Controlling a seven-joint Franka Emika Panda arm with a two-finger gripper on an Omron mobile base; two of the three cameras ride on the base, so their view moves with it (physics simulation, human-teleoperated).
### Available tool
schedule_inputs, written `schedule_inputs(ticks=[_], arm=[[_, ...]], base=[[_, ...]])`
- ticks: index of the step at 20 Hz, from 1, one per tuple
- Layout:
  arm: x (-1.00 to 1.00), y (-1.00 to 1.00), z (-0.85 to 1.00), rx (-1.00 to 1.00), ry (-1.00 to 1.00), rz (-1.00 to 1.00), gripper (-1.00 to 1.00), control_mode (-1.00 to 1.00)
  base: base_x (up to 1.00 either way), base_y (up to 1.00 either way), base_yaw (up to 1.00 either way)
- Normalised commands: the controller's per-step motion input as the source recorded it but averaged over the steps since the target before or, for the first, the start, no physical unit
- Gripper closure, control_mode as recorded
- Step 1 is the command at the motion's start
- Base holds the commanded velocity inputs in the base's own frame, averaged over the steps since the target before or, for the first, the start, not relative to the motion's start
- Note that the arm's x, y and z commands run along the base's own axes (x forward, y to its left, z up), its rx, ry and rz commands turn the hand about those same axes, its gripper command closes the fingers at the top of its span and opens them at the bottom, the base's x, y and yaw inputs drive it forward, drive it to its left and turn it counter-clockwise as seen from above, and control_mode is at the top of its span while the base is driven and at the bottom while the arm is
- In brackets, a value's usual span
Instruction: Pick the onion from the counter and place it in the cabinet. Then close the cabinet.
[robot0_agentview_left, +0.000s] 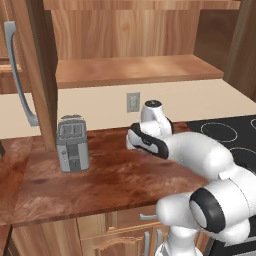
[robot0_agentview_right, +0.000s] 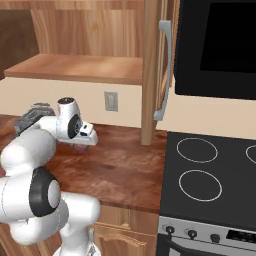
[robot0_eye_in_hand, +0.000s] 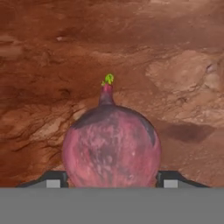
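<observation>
Claw (robot0_eye_in_hand: 112, 183) first: its two dark tips stand wide apart on either side of the reddish-purple round onion (robot0_eye_in_hand: 110, 144) with a small green sprout, so the jaws stand open and not yet clamped on it, ready, I judge, for the grip. The onion rests low on the counter, and the hand is bent down over it to reach it there.

Taking the rest from largest down, with the silver two-slot toaster (robot0_agentview_left: 72, 144) as the landmark:

The dark reddish-brown wood-grain counter (robot0_agentview_left: 100, 185) carries the toaster and spreads to its right, where the white arm leans in. The wooden wall cabinet (robot0_agentview_left: 135, 70) hangs above and to the right of the toaster with its shelf bare; its raised-panel door (robot0_agentview_left: 42, 75) with a long grey bar handle stands swung out up and to the left of the toaster, open so the onion can go in. The black stovetop with ring burners (robot0_agentview_right: 210, 175) lies far right of the toaster, beyond the arm. A small grey wall socket (robot0_agentview_left: 133, 102) sits on the cream wall, up and right of the toaster. The onion lies right of the toaster, under the hand.
</observation>
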Motion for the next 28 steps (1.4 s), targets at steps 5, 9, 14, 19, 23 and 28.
schedule_inputs(ticks=[5, 9, 14, 19, 23, 28], arm=[[-0.62, 0.00, 1.00, -0.12, -0.29, 0.00, 1.00, -1.00], [-0.52, 0.00, 1.00, -0.13, -0.31, 0.00, 1.00, -1.00], [-0.36, 0.00, 1.00, -0.08, -0.23, 0.00, 1.00, -1.00], [-0.22, -0.04, 1.00, 0.00, -0.10, 0.00, 1.00, -1.00], [-0.08, -0.17, 1.00, 0.00, 0.00, 0.00, 1.00, -1.00], [0.00, -0.07, 1.00, 0.01, 0.00, 0.00, 1.00, -1.00]], base=[[0.00, 0.00, 0.00], [0.00, 0.00, 0.00], [0.00, 0.00, 0.00], [0.00, 0.00, 0.00], [0.00, 0.00, 0.00], [0.00, 0.00, 0.00]])
